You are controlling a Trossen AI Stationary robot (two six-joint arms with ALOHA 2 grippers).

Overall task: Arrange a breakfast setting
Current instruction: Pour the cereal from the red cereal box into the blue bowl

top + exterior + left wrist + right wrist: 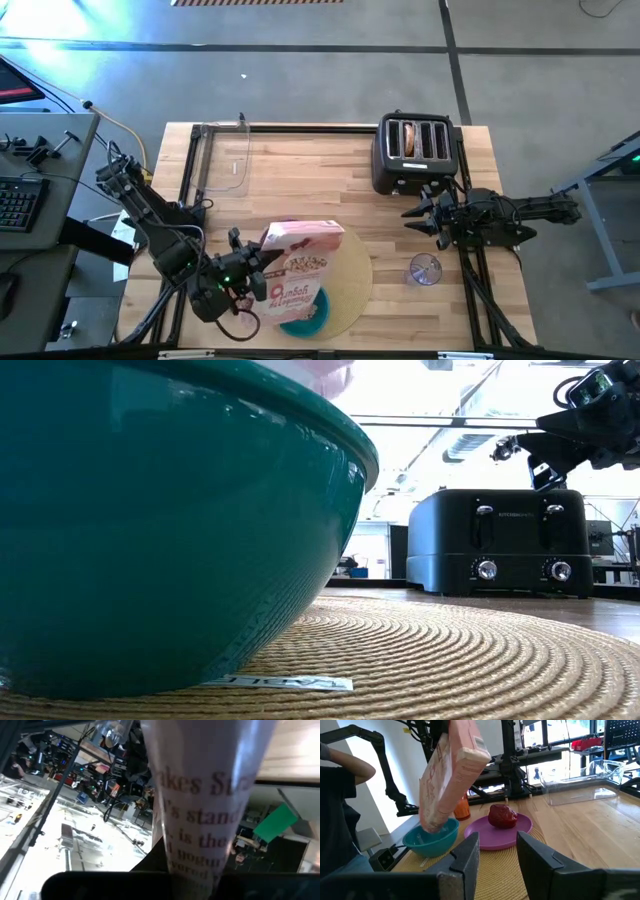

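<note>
My left gripper (262, 272) is shut on the pink cereal box (300, 262) and holds it tipped over the teal bowl (431, 839). The bowl sits on the round tan mat (352, 275) at the table's near edge. Beside the bowl, the purple plate (497, 834) carries the red fruit (503, 816). The orange cup (462, 809) stands behind the box. The clear glass (426, 270) stands on the wood to the right of the mat. My right gripper (497, 851) waits open at the table's right, in front of the toaster, with nothing between its fingers. My left gripper holds the cereal box by its side toward the table's left (268, 268), coming at it about level from the left. Its printed face (200, 820) fills the middle of the wrist view, which hides the fingers' place on it. The box is lifted, tilted steeply, its lower end (432, 824) inside the bowl's mouth.
A black four-slot toaster (415, 152) stands at the back right with something tan in one slot. A clear plastic container (226, 160) lies at the back left. A person's arm (345, 770) shows beyond the table's near side. Bare wood lies between container and toaster.
</note>
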